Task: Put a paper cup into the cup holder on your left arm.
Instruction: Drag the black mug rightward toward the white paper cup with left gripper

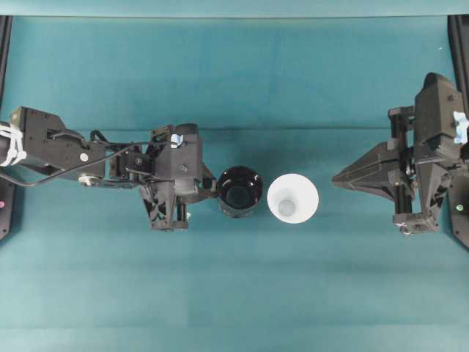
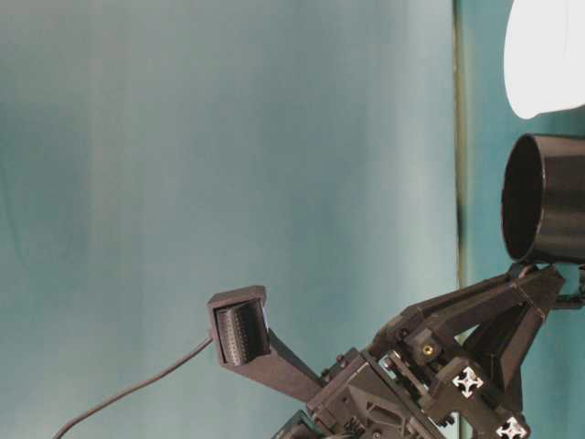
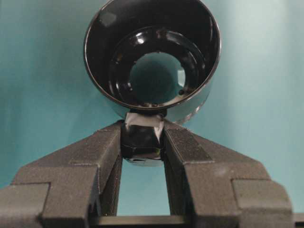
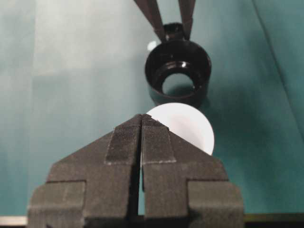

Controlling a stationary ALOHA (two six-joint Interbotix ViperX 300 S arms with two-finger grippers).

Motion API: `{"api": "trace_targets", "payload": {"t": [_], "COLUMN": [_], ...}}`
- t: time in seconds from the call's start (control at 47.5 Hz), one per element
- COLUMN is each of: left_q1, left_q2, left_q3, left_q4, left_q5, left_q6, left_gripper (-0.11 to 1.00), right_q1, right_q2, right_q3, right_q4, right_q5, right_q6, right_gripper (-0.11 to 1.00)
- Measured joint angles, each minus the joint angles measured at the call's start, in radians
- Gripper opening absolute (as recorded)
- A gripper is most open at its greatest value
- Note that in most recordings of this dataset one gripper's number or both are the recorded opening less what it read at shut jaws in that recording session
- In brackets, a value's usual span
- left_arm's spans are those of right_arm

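Note:
The cup holder (image 1: 239, 191), a glossy black cylinder, hangs mouth-up in front of my left gripper (image 1: 213, 192). Seen from the left wrist, that gripper (image 3: 142, 135) is shut on the holder's small black stub handle (image 3: 141, 142), below the holder's wall (image 3: 102, 52). The white paper cup (image 1: 292, 198) stands upright on the cloth just right of the holder, held by nothing. My right gripper (image 1: 335, 178) is shut and empty, a short gap to the right of the cup. From the right wrist, its closed fingertips (image 4: 142, 118) partly hide the cup (image 4: 192, 126), with the holder (image 4: 154, 71) beyond.
A teal cloth (image 1: 234, 293) covers the table. Black frame rails run along the left (image 1: 4, 44) and right (image 1: 460, 37) edges. A tiny pale scrap (image 4: 151, 46) lies beside the holder. A cable (image 2: 128, 393) trails from the left arm.

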Motion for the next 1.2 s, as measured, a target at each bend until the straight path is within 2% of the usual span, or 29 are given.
{"api": "trace_targets", "payload": {"t": [1.201], "left_q1": [0.000], "left_q2": [0.049], "left_q3": [0.014], "left_q4": [0.000], "left_q5": [-0.055], "left_q6": [-0.009], "left_gripper": [0.29], "right_q1": [0.000], "right_q2": [0.000], "right_q3": [0.000], "right_q4": [0.000], "right_q5": [0.002], "right_q6": [-0.002], "right_gripper": [-0.01]}}
